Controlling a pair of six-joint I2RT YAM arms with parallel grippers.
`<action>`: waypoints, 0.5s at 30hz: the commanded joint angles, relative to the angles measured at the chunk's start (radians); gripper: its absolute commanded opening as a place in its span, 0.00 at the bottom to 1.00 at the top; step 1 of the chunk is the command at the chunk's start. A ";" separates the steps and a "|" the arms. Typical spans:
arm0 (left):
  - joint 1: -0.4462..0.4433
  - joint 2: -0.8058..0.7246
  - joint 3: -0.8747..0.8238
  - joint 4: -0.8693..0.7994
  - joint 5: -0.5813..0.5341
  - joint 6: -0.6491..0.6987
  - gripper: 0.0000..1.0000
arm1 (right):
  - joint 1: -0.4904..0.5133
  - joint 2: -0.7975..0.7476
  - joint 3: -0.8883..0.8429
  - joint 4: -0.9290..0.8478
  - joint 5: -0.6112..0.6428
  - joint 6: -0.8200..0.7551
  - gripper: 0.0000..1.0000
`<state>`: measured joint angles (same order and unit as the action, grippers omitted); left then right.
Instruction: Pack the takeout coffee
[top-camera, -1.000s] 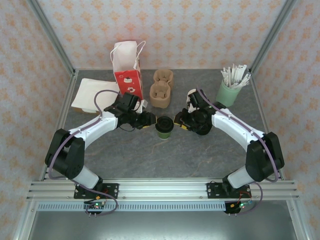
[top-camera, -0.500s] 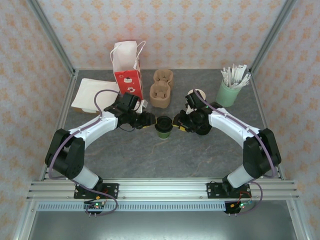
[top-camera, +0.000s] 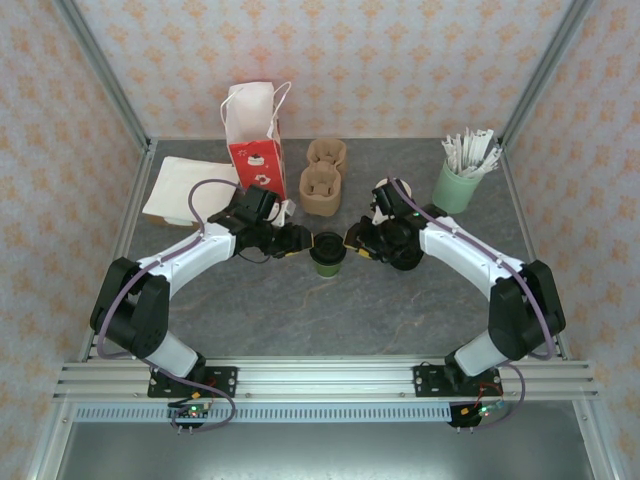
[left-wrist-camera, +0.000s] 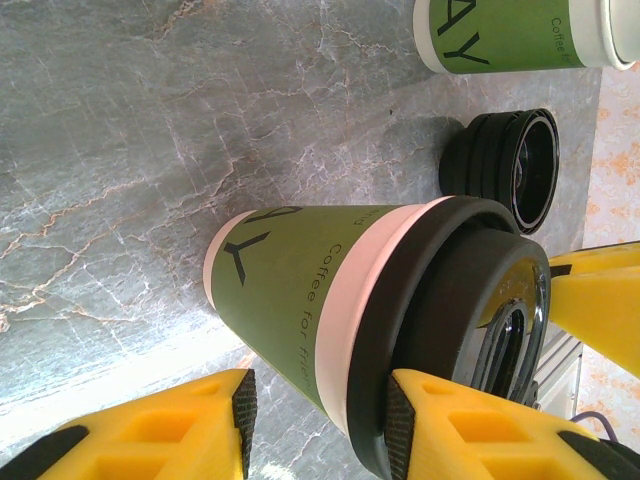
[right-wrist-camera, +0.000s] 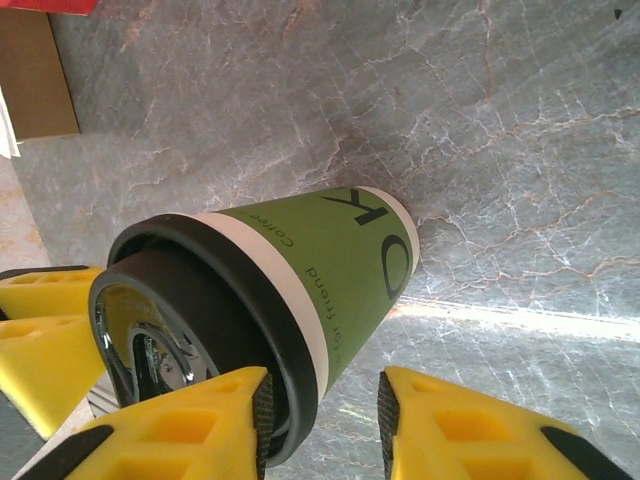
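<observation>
One takeout coffee (top-camera: 327, 252), dark green with a black lid, stands upright mid-table between my two grippers. My left gripper (top-camera: 300, 241) comes at it from the left. In the left wrist view the left gripper (left-wrist-camera: 318, 425) is open: one pad touches the lid rim of the cup (left-wrist-camera: 300, 290), the other stands apart from the cup wall. My right gripper (top-camera: 354, 243) meets the cup from the right. In its own wrist view the right gripper (right-wrist-camera: 322, 420) is open too, one pad at the lid of the cup (right-wrist-camera: 330, 270). A second cup (top-camera: 392, 190) stands behind the right arm.
A stack of black lids (left-wrist-camera: 505, 170) lies near the second cup (left-wrist-camera: 500, 35). Two brown pulp carriers (top-camera: 322, 188) sit at the back centre, beside a red and white bag (top-camera: 253, 140). White paper (top-camera: 180, 190) lies back left. A mint cup of white sticks (top-camera: 457, 183) stands back right.
My right gripper has edged left up against the cup's lid and its jaws have narrowed slightly. The left arm and the cup have stayed put.
</observation>
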<state>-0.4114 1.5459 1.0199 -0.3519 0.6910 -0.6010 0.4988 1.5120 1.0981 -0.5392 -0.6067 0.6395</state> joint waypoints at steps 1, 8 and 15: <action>0.001 0.012 0.016 -0.020 -0.022 0.026 0.41 | 0.005 -0.022 0.003 0.024 -0.002 0.012 0.35; -0.005 0.018 0.017 -0.021 -0.024 0.027 0.41 | 0.006 -0.004 -0.011 0.043 -0.025 0.023 0.33; -0.011 0.023 0.021 -0.021 -0.030 0.027 0.40 | 0.007 0.010 -0.015 0.054 -0.035 0.030 0.32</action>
<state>-0.4126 1.5536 1.0203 -0.3511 0.6914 -0.6006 0.4988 1.5139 1.0977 -0.5072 -0.6312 0.6613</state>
